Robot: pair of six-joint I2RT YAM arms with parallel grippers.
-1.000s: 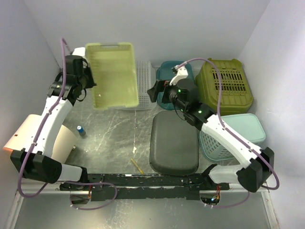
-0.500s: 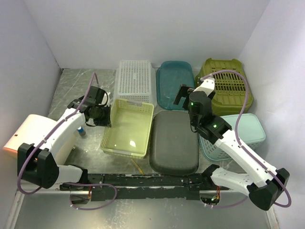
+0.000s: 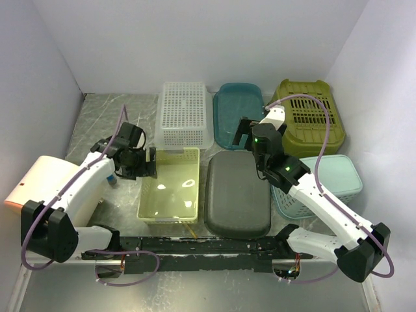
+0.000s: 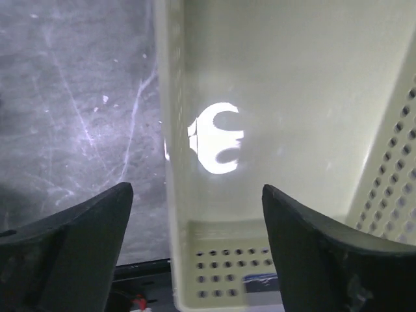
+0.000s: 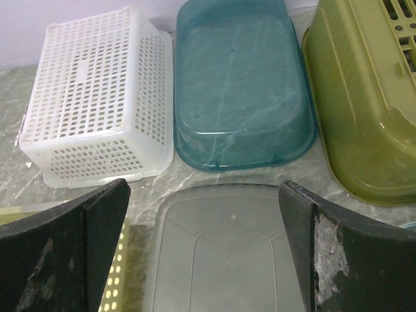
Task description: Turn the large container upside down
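Observation:
The large container, a pale yellow-green tub with perforated walls, lies flat on the table with its open side up. Its glossy floor reflects the lamp. My left gripper is open at the tub's left edge. The two fingers stand apart, one on each side of the left wall, touching nothing that I can see. My right gripper is open and empty, hovering over the gap between the grey container and the teal tub.
Behind the yellow tub stand a white perforated basket, the teal tub and an olive basket, all bottom up. The grey container lies beside it, a mint basket further right. A small blue bottle stands at the left.
The left arm carried the yellow tub down from the back left, set it on the table before the white basket and opened its jaws. The right arm shifted slightly.

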